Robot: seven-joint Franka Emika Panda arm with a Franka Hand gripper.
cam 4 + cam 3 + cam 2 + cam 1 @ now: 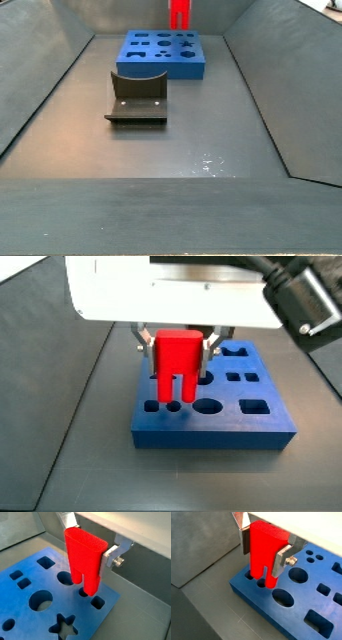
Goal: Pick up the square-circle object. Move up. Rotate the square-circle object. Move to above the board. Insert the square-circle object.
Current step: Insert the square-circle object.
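- Step in hand: insertion, by my reading. The small bright red upright block with 2 slotted legs, the square-circle object (pixel 264 554), is hanging legs-down over the large flat blue board with dark shaped holes (pixel 284 614).
- In both wrist views the leg tips are hovering above the board, slightly off the small paired holes near a board corner (pixel 93 597); they are not yet entering.
- Next move calls for a small sideways shift to line up over the holes, then a straight descent, keeping the block upright and each leg matched to its own hole.
- Gripper (pixel 266 546): flat silver fingers (pixel 286 552) are clamping the red block's upper part, narrowly spread.
- Dark L-shaped fixture (pixel 138 97) is standing just beside the board.
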